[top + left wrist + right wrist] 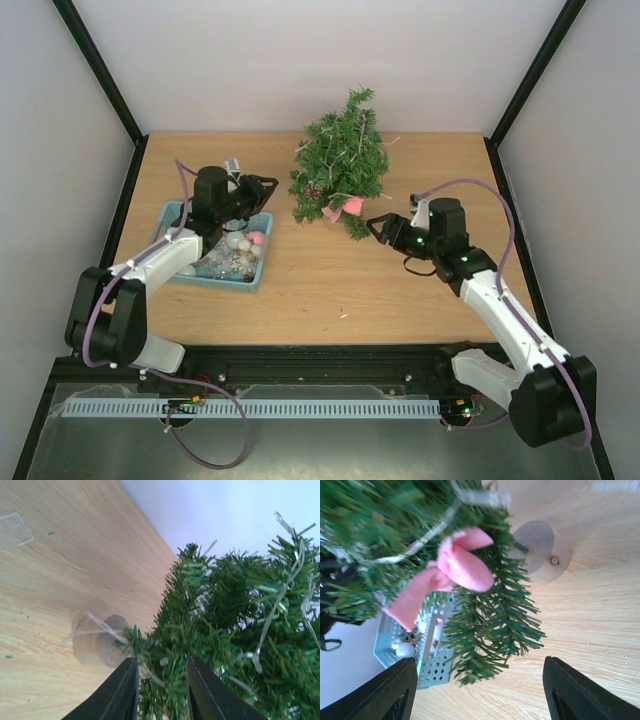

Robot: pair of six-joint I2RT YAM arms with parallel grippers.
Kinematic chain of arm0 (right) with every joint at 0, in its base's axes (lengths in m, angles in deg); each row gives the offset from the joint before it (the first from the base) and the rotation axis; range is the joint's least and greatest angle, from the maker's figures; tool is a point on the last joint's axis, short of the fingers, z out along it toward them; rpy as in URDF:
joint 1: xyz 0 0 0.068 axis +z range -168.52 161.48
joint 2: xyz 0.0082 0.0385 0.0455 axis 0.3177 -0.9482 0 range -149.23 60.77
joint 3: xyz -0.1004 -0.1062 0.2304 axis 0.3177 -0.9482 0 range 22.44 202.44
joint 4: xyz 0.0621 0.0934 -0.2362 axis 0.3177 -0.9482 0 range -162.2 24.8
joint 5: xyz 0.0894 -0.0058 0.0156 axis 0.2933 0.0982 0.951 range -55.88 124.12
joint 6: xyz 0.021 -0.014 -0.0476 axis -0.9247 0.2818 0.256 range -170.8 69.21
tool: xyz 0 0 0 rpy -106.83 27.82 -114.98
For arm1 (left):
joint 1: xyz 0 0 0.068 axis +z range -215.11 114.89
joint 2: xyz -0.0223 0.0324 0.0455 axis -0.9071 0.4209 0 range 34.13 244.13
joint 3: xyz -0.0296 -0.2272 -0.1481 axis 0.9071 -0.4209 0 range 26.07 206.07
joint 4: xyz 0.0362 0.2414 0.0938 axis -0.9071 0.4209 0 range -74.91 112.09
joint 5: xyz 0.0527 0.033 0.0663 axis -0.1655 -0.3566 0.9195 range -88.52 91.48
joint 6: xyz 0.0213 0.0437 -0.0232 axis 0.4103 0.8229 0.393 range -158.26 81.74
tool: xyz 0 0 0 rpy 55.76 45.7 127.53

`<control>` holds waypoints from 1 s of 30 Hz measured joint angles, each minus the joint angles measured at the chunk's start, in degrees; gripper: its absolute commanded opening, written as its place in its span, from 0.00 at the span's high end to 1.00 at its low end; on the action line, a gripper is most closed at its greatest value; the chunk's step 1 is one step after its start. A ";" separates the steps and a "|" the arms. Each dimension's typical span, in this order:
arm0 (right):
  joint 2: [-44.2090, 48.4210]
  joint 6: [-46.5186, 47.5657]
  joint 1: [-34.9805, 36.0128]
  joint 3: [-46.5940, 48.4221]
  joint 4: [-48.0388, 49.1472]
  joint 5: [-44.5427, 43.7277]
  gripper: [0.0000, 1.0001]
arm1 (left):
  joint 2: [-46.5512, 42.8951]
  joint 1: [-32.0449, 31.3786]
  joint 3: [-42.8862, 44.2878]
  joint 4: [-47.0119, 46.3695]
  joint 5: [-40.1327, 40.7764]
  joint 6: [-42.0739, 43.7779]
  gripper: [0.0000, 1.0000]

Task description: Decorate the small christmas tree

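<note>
A small christmas tree stands upright near the middle of the table's far edge, on a round wooden disc. A thin silvery strand winds through its dark needles, and a pink bow hangs on a low branch on the side facing the near edge.

A teal basket sits by the left edge, about halfway back, with pale baubles in it.

The left gripper hovers over the basket's far right corner, pointing at the tree and clear of it. Its jaws are only narrowly parted and nothing shows between them, so it seems to be lining up on the lower branches rather than carrying an ornament.

The right gripper hangs just beside the tree, on the side toward the right edge. Its jaws are spread wide and empty and face the bow. It looks placed to steady or adjust that branch.

The table is light wood-grain board. Plain white walls close in three sides, with a black frame running up at the far corners.
</note>
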 measured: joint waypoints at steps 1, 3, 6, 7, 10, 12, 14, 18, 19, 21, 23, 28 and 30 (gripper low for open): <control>1.20 0.28 -0.35 0.48 -1.51 -0.17 0.30 | -1.05 0.02 -0.57 0.68 -0.11 0.11 0.72; 3.54 1.14 -1.88 2.14 -4.20 -0.33 0.30 | -3.45 0.02 -1.95 2.43 -0.26 0.46 0.71; 4.52 3.54 -6.88 7.65 -8.37 0.02 0.30 | -7.82 0.00 -3.69 6.27 -0.39 1.18 0.63; 4.48 4.15 -9.49 9.79 -9.11 0.57 0.30 | -9.64 -0.07 -4.28 7.58 -0.37 1.44 0.61; 3.98 5.01 -17.51 13.07 -9.11 1.77 0.31 | -14.53 -0.98 -5.77 10.82 -0.26 1.90 0.59; 2.16 4.61 -22.10 13.35 -8.33 3.04 0.32 | -16.87 -2.36 -6.84 11.74 0.02 1.92 0.60; -1.31 2.93 -25.64 13.14 -6.40 5.18 0.34 | -18.38 -5.07 -8.02 12.22 0.33 1.66 0.62; -11.21 -2.34 -29.03 11.02 0.24 8.11 0.33 | -18.88 -11.19 -11.37 11.61 1.57 0.26 0.67; -13.33 -3.69 -29.11 10.38 1.66 8.50 0.33 | -18.82 -12.48 -12.48 11.32 1.81 -0.22 0.67; -17.40 -6.32 -29.11 9.99 4.81 9.46 0.34 | -18.14 -14.05 -14.14 10.51 2.45 -1.18 0.68; -21.75 -8.46 -29.09 10.21 8.94 10.43 0.35 | -16.52 -14.97 -14.73 9.44 3.32 -2.16 0.70; -35.65 -12.94 -28.94 15.50 18.10 12.94 0.38 | -10.19 -16.98 -13.42 3.96 4.83 -4.11 0.76; -41.55 -14.21 -28.44 19.78 20.63 14.08 0.39 | -7.50 -18.29 -12.15 1.92 5.31 -4.85 0.78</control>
